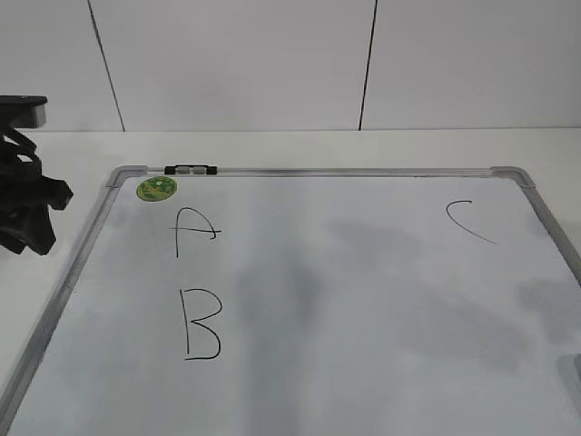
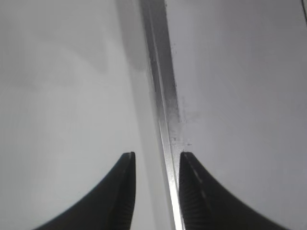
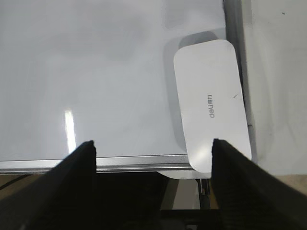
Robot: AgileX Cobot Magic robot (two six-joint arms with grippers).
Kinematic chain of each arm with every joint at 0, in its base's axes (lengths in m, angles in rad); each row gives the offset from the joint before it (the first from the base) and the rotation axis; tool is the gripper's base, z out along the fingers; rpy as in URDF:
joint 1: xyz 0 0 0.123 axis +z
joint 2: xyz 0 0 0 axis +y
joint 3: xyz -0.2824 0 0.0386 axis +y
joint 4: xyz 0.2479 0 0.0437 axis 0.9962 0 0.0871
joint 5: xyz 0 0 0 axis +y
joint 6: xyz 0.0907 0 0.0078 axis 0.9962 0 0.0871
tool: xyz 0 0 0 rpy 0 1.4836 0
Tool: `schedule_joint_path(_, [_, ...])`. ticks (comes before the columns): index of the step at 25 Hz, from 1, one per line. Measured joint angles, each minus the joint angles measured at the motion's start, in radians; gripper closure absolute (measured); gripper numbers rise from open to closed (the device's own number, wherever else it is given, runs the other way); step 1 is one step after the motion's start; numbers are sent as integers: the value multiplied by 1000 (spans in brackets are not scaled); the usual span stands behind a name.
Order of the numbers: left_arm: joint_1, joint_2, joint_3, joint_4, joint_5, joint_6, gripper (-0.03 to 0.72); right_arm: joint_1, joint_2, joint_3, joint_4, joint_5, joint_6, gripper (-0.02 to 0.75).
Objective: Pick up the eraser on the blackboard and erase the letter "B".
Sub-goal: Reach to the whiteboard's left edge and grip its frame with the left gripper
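The blackboard [image 1: 363, 300] is a white board with a silver frame, lying flat. The black letter "B" [image 1: 200, 323] is at its left, below an "A" [image 1: 195, 232]. The eraser [image 3: 211, 110] shows only in the right wrist view: a white rounded block with grey lettering, lying along the board's [image 3: 96, 72] right frame with its near end over the bottom frame. My right gripper [image 3: 153, 143] is open and empty above that bottom edge, its right finger beside the eraser's near end. My left gripper [image 2: 158, 155] is slightly open and empty over the board's frame [image 2: 163, 96].
A round green sticker [image 1: 156, 188] and a small black-and-silver clip [image 1: 191, 169] sit at the board's top left. A curved "C" stroke [image 1: 467, 221] is at the upper right. The black left arm [image 1: 23, 204] stands beside the board's left edge. A white wall rises behind.
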Motion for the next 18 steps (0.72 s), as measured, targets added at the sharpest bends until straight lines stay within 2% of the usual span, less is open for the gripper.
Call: schedule_joint_path(18, [0,203,-33,-2,-104,26,452,0,0,0,0,0,0,167])
